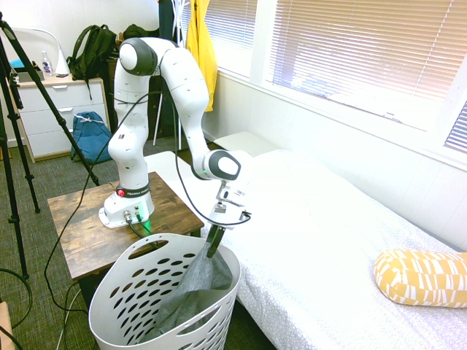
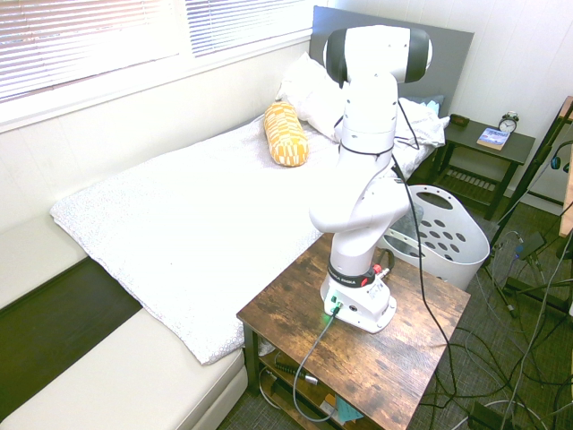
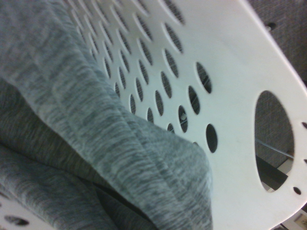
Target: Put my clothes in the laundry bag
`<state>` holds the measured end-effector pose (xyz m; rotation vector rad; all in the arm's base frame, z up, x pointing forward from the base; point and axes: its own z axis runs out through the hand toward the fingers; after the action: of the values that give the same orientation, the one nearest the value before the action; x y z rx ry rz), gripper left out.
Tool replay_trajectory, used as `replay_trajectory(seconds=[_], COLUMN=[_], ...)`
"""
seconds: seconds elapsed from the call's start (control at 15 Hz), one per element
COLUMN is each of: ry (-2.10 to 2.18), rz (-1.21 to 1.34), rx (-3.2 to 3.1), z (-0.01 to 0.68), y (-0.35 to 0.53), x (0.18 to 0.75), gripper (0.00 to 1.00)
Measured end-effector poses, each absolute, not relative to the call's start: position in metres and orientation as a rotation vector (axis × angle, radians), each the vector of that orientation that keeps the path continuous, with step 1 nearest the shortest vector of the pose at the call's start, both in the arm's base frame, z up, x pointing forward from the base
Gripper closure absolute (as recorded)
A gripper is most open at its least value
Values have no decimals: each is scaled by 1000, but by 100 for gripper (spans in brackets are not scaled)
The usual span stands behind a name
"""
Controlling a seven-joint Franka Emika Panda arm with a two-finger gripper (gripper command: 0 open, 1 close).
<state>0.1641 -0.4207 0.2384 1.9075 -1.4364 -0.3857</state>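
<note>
While hanging over the white laundry basket (image 1: 124,295), pinching the top of the grey shirt (image 1: 191,288) with jaws pressed on it. Slumped down inside the basket, shirt against the holed wall. Beside the bed (image 1: 328,240).

Bed (image 1: 328,219) with white cover along window wall, blinds (image 1: 350,51) lowered above it. Yellow patterned bolster pillow (image 1: 422,277) on bed, white pillows (image 2: 313,94) beyond it by dark headboard (image 2: 448,45). Yellow jacket (image 1: 201,51) hanging in far corner. Dark green backpack (image 1: 91,51) on white dresser (image 1: 58,117); blue bag (image 1: 91,137) on carpet against dresser. Dark nightstand (image 2: 488,148) near headboard carries book (image 2: 493,138) and small alarm clock (image 2: 508,122).
</note>
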Motion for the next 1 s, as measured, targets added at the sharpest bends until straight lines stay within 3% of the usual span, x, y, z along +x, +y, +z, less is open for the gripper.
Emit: replay_trajectory(seconds=[0.53, 0.8, 1.0], ry=[-2030, -2158, -2070], rz=[-264, 54, 273], rx=[1735, 1813, 2022], z=[241, 335, 391], y=[-424, -403, -324], x=[177, 269, 359], gripper=[0, 0, 0])
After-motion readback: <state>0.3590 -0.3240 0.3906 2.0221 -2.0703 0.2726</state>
